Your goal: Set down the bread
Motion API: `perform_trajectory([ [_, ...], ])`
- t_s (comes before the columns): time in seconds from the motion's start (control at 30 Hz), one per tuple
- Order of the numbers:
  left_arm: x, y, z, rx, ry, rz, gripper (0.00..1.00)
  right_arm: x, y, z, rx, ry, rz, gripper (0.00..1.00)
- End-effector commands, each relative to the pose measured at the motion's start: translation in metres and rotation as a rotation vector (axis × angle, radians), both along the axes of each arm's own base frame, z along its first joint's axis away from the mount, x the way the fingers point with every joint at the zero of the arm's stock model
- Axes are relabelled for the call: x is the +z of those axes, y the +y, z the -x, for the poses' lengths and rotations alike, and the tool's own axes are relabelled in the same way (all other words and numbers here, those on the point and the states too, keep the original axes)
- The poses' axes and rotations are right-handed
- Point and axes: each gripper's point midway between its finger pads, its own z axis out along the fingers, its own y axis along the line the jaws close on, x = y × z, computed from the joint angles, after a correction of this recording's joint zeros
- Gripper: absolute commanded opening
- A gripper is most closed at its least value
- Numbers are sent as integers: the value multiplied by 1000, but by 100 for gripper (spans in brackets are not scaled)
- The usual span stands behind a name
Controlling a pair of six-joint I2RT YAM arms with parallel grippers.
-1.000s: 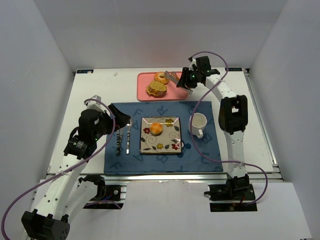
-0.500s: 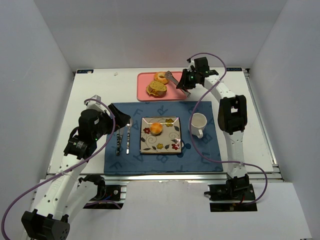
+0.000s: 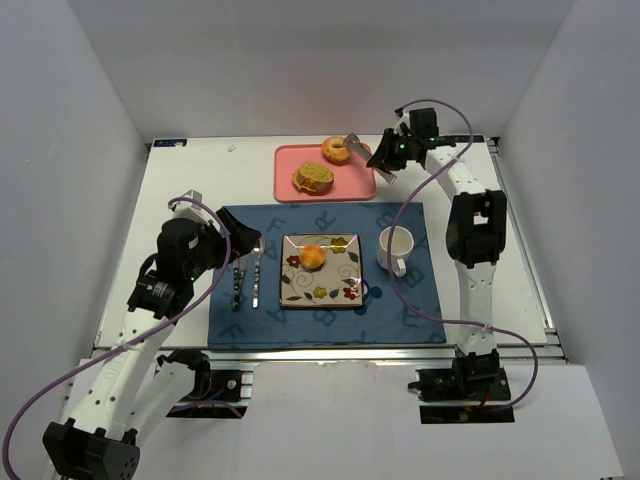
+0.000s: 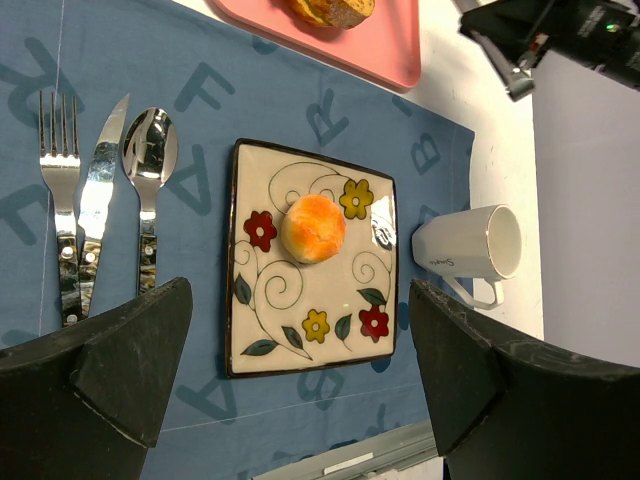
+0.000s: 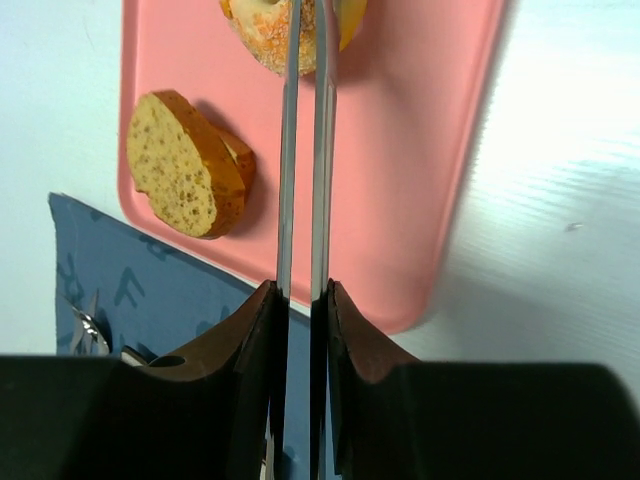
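Right jaws nearly closed, pinching tongs

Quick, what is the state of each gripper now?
Left gripper: open, holding nothing.
Right gripper: closed on the tongs.

Ring bread (image 5: pixel 258 30) cut by top edge, partly hidden behind tongs (image 5: pixel 289 150).
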Motion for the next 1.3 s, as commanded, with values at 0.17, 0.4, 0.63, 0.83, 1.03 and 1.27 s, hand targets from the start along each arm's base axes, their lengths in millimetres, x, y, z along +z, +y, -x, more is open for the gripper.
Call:
perform_trajectory([
  [0.17, 11, -2, -1, -12, -48, 16, 98, 119, -24, 26, 90, -225, -81, 0],
  [0.4, 19, -3, -2, -20, -70, 15, 98, 139, -22, 104, 281, -266, -92, 0],
  [0.63, 25, -4, -4, -29, -94, 10, 98, 119, -17, 216, 671, -400, 45, 0],
  [0.83, 36, 0, -2, -23, -125, -1, 98, 92, -16, 297, 898, -367, 152, 0],
  [1.03, 36, 1, 6, -27, -124, -5, 98, 59, -18, 326, 983, -347, 272, 0],
  [1.27, 32, 7, 21, -6, -121, 8, 98, 38, -31, 339, 1039, -354, 380, 0],
])
